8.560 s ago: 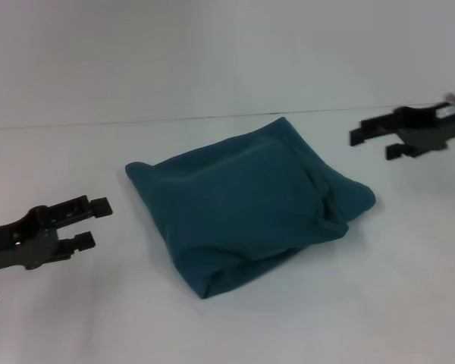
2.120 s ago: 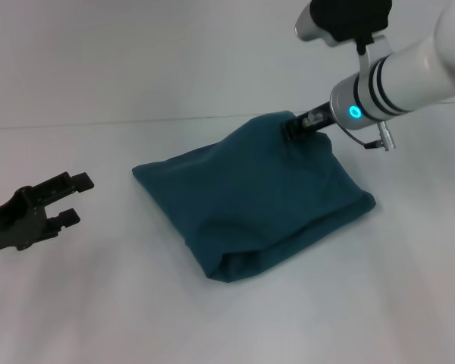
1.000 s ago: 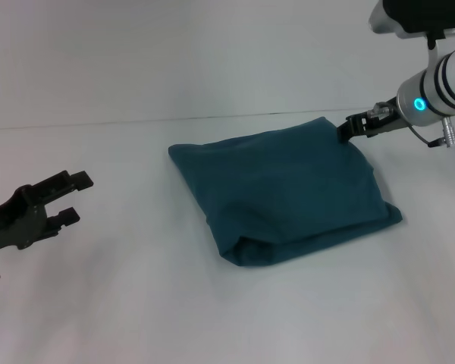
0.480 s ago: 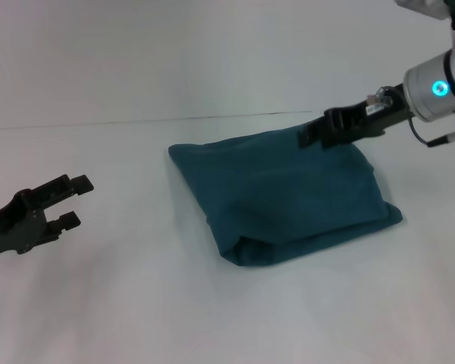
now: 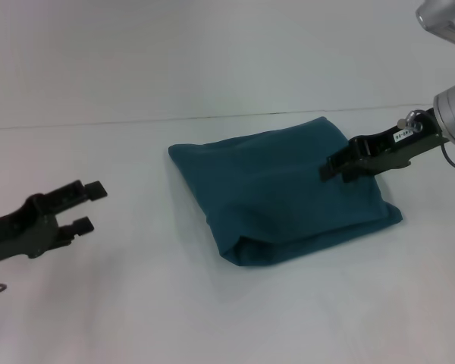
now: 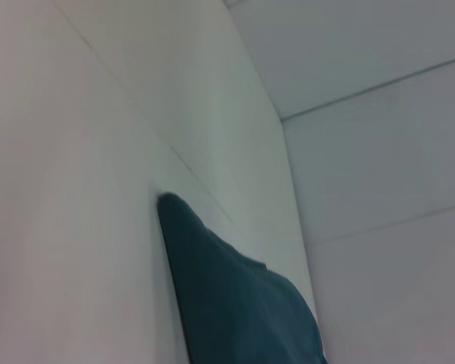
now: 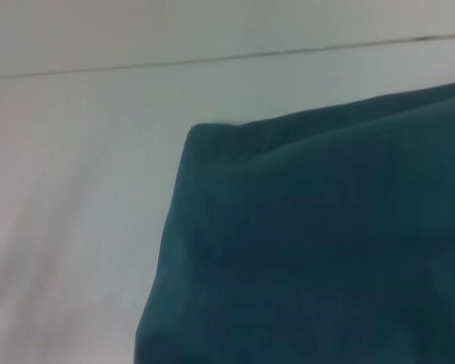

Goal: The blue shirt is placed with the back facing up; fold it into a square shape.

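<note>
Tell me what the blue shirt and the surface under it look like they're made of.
The blue shirt: soft matte knit, likely cotton, since it folds in rounded, limp edges without shine. The table: smooth, white, faintly glossy, possibly laminate; hard to be sure.

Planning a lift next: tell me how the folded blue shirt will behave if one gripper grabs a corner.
The blue shirt would likely sag and unfold: its soft layers bulge at the near fold. It probably slides easily on the smooth white table.

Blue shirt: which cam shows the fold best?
Head view: the whole folded blue shirt shows, with all its edges. Left wrist view catches only one tapering end; right wrist view only one corner and part of the top.
</note>
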